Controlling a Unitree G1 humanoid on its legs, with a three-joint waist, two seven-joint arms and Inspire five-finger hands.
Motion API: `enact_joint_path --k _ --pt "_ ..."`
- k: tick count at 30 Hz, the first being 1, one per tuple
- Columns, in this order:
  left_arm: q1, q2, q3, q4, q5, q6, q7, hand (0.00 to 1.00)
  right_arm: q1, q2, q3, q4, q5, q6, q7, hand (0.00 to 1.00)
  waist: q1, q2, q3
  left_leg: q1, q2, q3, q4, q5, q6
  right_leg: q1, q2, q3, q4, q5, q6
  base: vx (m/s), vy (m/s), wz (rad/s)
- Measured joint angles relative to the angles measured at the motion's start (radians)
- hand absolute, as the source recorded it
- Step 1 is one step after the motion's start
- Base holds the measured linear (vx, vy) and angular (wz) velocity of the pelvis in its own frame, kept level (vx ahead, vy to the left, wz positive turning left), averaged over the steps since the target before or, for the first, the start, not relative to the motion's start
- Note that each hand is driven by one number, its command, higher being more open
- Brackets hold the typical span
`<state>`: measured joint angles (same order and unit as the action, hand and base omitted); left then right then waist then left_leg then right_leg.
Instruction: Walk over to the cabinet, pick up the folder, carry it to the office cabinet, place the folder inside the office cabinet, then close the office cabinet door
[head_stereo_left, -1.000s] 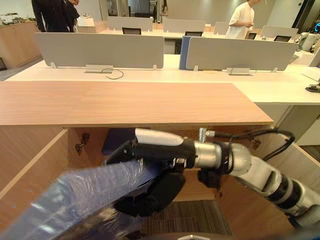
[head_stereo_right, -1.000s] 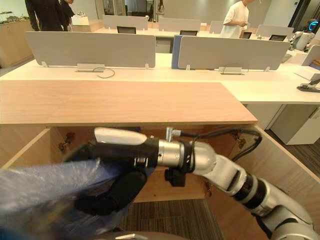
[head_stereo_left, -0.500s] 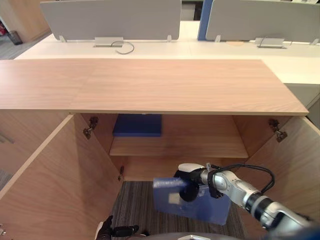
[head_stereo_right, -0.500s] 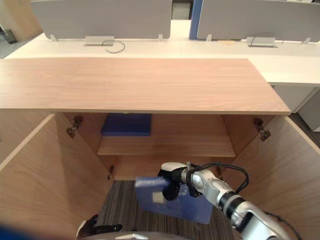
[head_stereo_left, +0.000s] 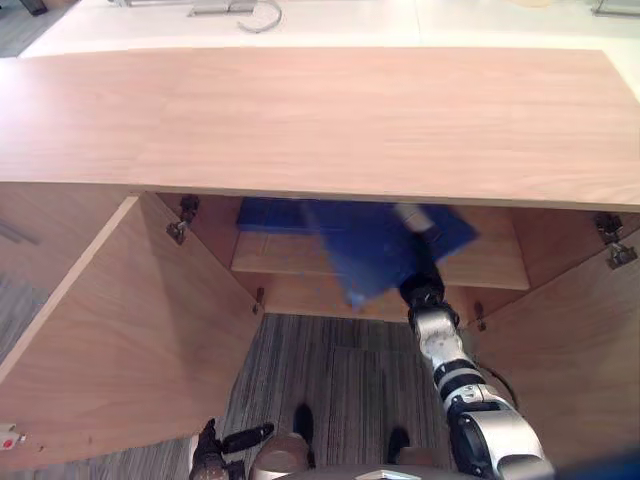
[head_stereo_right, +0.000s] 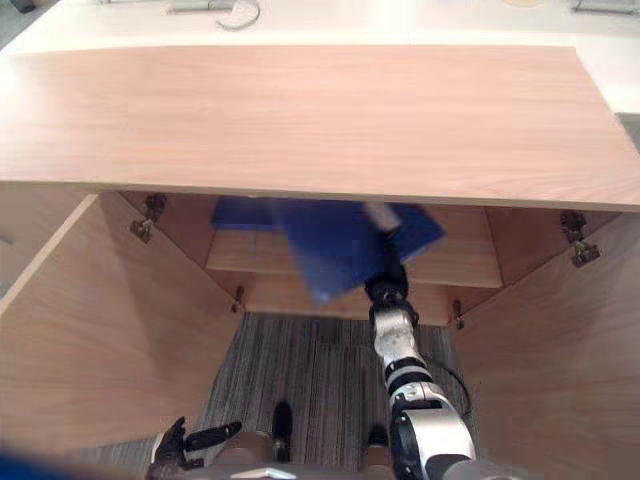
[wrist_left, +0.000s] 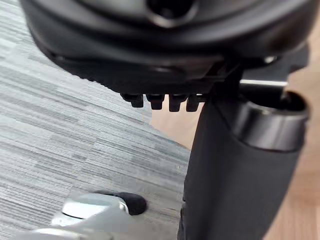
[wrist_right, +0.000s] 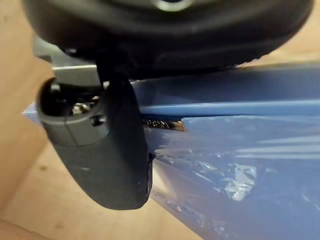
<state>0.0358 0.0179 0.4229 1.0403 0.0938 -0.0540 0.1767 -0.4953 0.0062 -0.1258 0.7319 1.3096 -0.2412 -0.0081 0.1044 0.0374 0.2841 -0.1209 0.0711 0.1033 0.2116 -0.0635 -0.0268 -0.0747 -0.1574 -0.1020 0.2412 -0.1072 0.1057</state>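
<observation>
At the far left the office cabinet's (head_stereo_left: 330, 120) left door (head_stereo_left: 120, 330) stood swung wide open. Below it, low over the grey carpet (head_stereo_left: 340, 380), the left hand (head_stereo_left: 215, 448) hung with its fingers relaxed, grasping nothing. Inside the cabinet, a flat blue item (head_stereo_left: 262, 213) lay at the left end of the shelf (head_stereo_left: 490, 265), partly cut off by the cabinet top. Just beside it the blue folder (head_stereo_left: 375, 250), wrapped in clear film, was held tilted over the shelf's front edge, its outline hard to make out. The right arm reached straight up and forward into the opening, and the right hand (wrist_right: 107, 150) gripped the folder, thumb clamped on its face, the fingers hidden behind it. The right door (head_stereo_left: 570, 370) also stood open.
</observation>
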Motion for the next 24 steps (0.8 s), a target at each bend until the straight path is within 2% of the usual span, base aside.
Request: enact_joint_path --k 1,2,4,7,10,12,13,16,21,24 --pt "-0.011 -0.006 0.001 0.000 -0.015 0.000 0.002 1.00 -0.011 0.001 -0.009 -0.034 0.009 -0.021 -0.003 0.00 0.002 0.012 0.017 -0.040 0.017 -0.006 0.075 -0.033 -0.004 -0.026 0.011 -0.001 0.043 -0.011 -0.010 -0.18 -0.028 -0.04" --pt "-0.022 -0.010 0.006 -0.002 -0.033 0.000 0.006 1.00 -0.037 0.001 -0.011 -0.078 0.008 -0.054 -0.018 0.00 0.003 0.021 0.033 -0.113 0.040 -0.010 0.187 -0.080 -0.008 -0.089 0.021 0.002 0.133 -0.047 -0.012 -0.18 -0.043 -0.10" --pt "-0.027 -0.013 0.025 -0.027 -0.068 0.000 0.006 1.00 -0.069 -0.003 -0.011 -0.132 -0.017 -0.075 -0.046 0.00 0.000 0.016 0.055 -0.199 0.059 -0.014 0.313 -0.135 -0.017 -0.188 0.021 0.012 0.285 -0.112 -0.020 -0.17 -0.069 -0.10" --pt "-0.036 -0.023 0.074 -0.035 -0.116 0.011 -0.006 1.00 -0.123 -0.017 -0.010 -0.151 -0.075 -0.054 -0.073 0.00 -0.008 0.008 0.081 -0.341 0.068 -0.020 0.552 -0.246 -0.023 -0.348 0.002 0.045 0.553 -0.249 -0.022 -0.24 -0.080 -0.10" --pt "-0.057 -0.039 0.126 -0.034 -0.133 0.023 -0.011 1.00 -0.171 -0.045 -0.009 -0.150 -0.098 -0.022 -0.086 0.00 -0.019 0.012 0.099 -0.472 0.061 -0.036 0.728 -0.312 -0.032 -0.480 -0.024 0.058 0.745 -0.338 -0.011 -0.19 -0.030 0.09" --pt "-0.066 -0.055 0.158 -0.034 -0.142 0.026 -0.017 1.00 -0.213 -0.051 -0.009 -0.148 -0.101 -0.005 -0.096 0.00 -0.019 0.008 0.107 -0.551 0.060 -0.041 0.823 -0.339 -0.033 -0.562 -0.031 0.075 0.846 -0.372 -0.009 -0.18 -0.001 0.06" --pt "-0.071 -0.067 0.194 -0.031 -0.166 0.049 -0.044 1.00 -0.259 -0.053 -0.010 -0.143 -0.116 0.012 -0.112 0.00 -0.019 0.005 0.113 -0.608 0.059 -0.041 0.895 -0.357 -0.028 -0.626 -0.039 0.092 0.924 -0.394 -0.011 -0.10 0.018 -0.03" --pt "-0.083 -0.070 0.241 -0.023 -0.183 0.068 -0.061 1.00 -0.342 -0.066 -0.011 -0.102 -0.139 0.038 -0.126 0.00 -0.019 -0.001 0.122 -0.671 0.048 -0.039 0.983 -0.385 -0.030 -0.697 -0.054 0.119 1.024 -0.431 -0.002 -0.07 0.042 0.03" --pt "-0.102 -0.075 0.280 -0.029 -0.185 0.079 -0.079 1.00 -0.462 -0.087 -0.041 -0.029 -0.121 0.071 -0.132 0.00 -0.013 -0.002 0.124 -0.711 0.030 -0.038 1.033 -0.398 -0.030 -0.736 -0.077 0.133 1.079 -0.452 0.008 -0.03 0.046 0.10" --pt "-0.116 -0.083 0.305 -0.036 -0.185 0.083 -0.079 1.00 -0.554 -0.087 -0.127 0.008 -0.005 0.069 -0.148 0.00 -0.001 -0.002 0.123 -0.732 0.018 -0.038 1.039 -0.396 -0.027 -0.756 -0.090 0.135 1.092 -0.454 0.010 -0.02 0.025 0.09"
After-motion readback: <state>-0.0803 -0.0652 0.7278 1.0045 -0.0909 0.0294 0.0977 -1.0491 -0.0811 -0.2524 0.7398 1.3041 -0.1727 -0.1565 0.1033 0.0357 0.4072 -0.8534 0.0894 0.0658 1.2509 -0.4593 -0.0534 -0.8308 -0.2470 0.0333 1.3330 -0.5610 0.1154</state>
